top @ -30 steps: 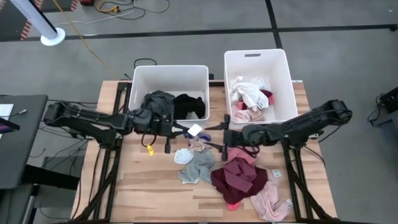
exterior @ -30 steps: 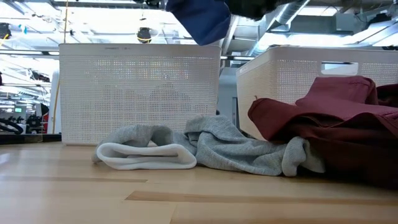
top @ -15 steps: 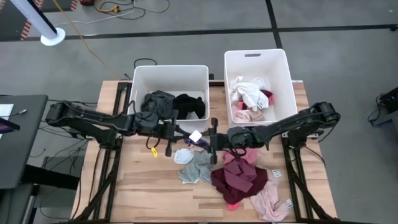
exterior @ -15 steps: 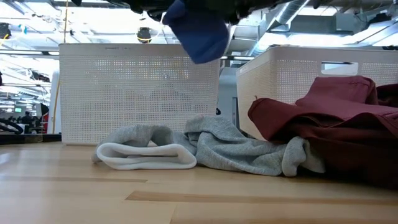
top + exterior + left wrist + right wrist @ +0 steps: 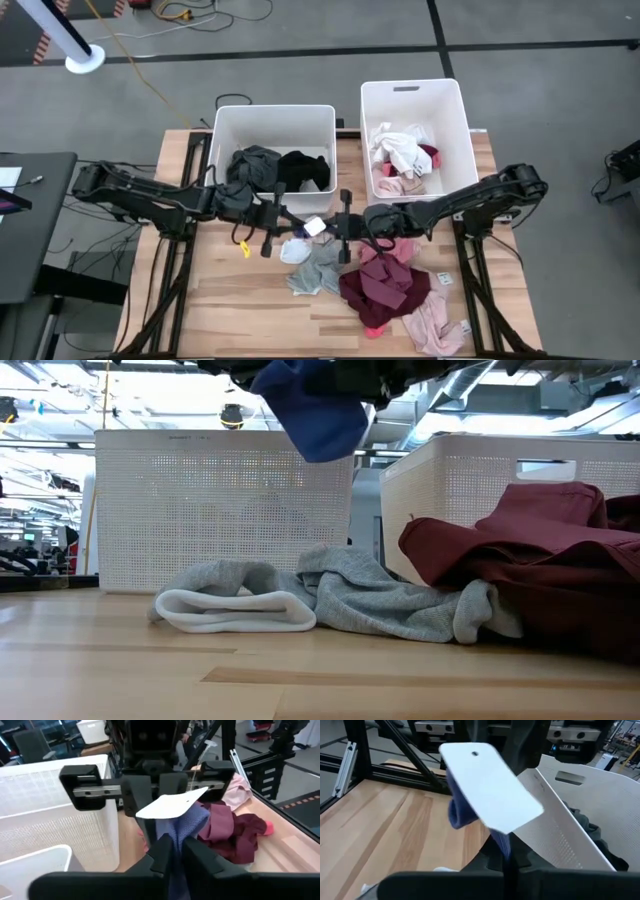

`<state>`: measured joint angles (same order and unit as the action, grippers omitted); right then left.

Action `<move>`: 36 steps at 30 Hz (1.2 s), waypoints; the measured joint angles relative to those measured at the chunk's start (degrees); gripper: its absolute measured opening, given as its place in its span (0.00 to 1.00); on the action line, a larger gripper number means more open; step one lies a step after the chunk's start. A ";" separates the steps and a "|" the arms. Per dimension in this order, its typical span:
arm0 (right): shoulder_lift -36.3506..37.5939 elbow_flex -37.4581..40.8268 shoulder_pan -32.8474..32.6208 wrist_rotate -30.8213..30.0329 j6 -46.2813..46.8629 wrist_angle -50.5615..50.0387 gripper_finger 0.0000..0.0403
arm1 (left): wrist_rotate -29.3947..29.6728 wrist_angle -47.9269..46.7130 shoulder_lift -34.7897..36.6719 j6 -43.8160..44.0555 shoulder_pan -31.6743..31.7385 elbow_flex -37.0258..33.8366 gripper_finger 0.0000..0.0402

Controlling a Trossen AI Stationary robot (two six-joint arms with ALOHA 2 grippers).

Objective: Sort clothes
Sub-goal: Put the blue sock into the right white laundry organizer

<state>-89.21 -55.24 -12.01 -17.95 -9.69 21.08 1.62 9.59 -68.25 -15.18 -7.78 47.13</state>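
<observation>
Both grippers, left point(image 5: 283, 222) and right point(image 5: 335, 226), meet mid-frame, jaws clamped on 1 blue garment point(image 5: 312, 405) held clear above the bench point(image 5: 250, 300); 2 white bins point(image 5: 272, 120) behind.

No readable text anywhere: the white tag point(image 5: 490, 787) on the blue garment point(image 5: 315, 410) shows blank, and the lettering on one bin's rim is too small to read.
</observation>
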 joint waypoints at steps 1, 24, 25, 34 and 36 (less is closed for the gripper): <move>0.00 0.00 0.00 -0.02 0.08 0.02 0.02 | 0.20 -0.05 0.00 -0.02 -0.26 0.00 0.13; 10.26 -7.43 -3.44 -10.91 -10.60 -10.95 0.00 | 12.28 -10.05 10.44 -2.28 -13.05 -0.50 0.44; 11.24 -7.43 -3.43 -11.72 -11.16 -11.35 0.00 | 13.13 -11.11 10.10 -1.89 -13.66 -0.52 0.44; 20.71 -7.43 -2.91 -17.70 -13.22 -13.51 0.00 | 16.67 -13.67 6.84 -1.57 -17.78 -0.56 0.44; 22.58 -7.43 -2.73 -19.22 -13.37 -14.52 0.00 | 16.92 -13.73 6.24 -1.68 -18.24 -0.55 0.44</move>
<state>-66.63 -62.67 -14.75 -37.18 -23.06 6.56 18.55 -4.14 -62.01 -16.86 -26.02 46.59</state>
